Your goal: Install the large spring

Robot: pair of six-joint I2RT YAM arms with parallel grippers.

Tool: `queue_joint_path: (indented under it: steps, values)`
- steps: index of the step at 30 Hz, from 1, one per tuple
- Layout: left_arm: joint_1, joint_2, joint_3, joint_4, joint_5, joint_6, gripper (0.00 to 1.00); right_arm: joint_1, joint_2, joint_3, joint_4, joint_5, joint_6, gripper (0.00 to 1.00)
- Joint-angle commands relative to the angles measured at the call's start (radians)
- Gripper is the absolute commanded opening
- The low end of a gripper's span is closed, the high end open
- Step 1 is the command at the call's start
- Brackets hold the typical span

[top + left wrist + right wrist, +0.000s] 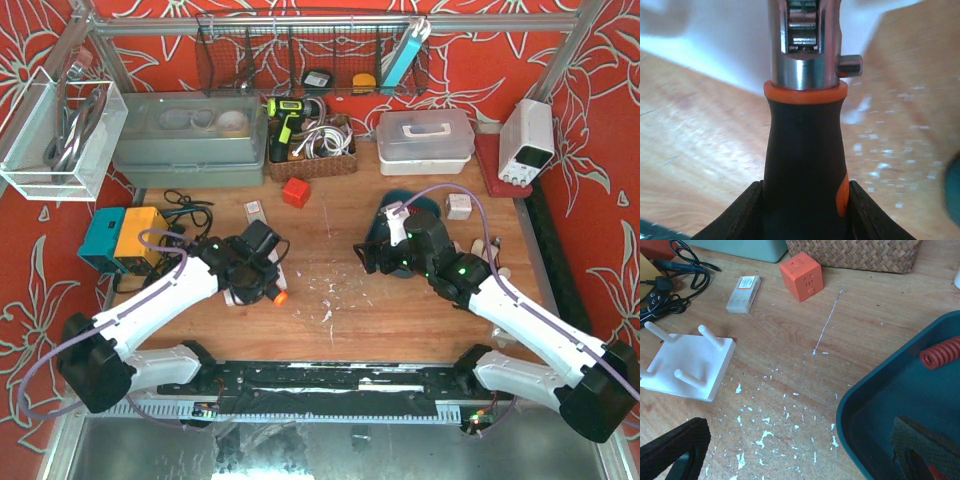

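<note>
The left gripper is clamping a tool with a black handle, an orange collar and a chrome head, and both fingers are pressing against the handle's sides. In the top view the gripper is hanging at about 9 o'clock from the table's middle, with the tool's orange end pointing toward 5 o'clock. The right gripper is standing wide open and holding nothing. Its fingers are sitting at the two lower corners of the wrist view, one over the bare table and the other over the teal tray. The red spring is lying on its side inside that tray, at 3 o'clock in the right wrist view, apart from both fingers. A white peg board with four pegs is lying at 9 o'clock, tilted and well apart from the tray. An orange cube is sitting at 12 o'clock, and its raised marks are too faint to read. Just beside the cube, at 11 o'clock, a small white box is showing a label with an orange patch, its print too small to read. Black cables are coiling at 10 o'clock, and a wicker basket is sitting along the top edge.
</note>
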Motion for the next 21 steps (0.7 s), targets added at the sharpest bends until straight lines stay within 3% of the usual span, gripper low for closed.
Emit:
queue_joint_path:
  steps: [1, 7, 12, 16, 21]
  values:
    - [-0.005, 0.021, 0.155, -0.008, -0.154, 0.073, 0.15, 0.003, -0.015, -0.016, -0.013, 0.031, 0.006, 0.99]
    - [-0.005, 0.173, 0.274, 0.238, -0.231, 0.403, 0.14, 0.003, -0.048, -0.023, -0.034, 0.139, 0.022, 0.99]
    - [-0.004, 0.306, 0.294, 0.486, -0.118, 0.712, 0.08, 0.002, -0.102, -0.050, -0.062, 0.363, 0.070, 0.99]
    - [-0.004, 0.428, 0.355, 0.575, -0.088, 0.952, 0.00, 0.001, -0.152, -0.092, -0.033, 0.420, 0.101, 0.99]
    - [-0.004, 0.599, 0.458, 0.601, -0.085, 1.146, 0.00, 0.001, -0.186, -0.121, -0.010, 0.445, 0.119, 0.99]
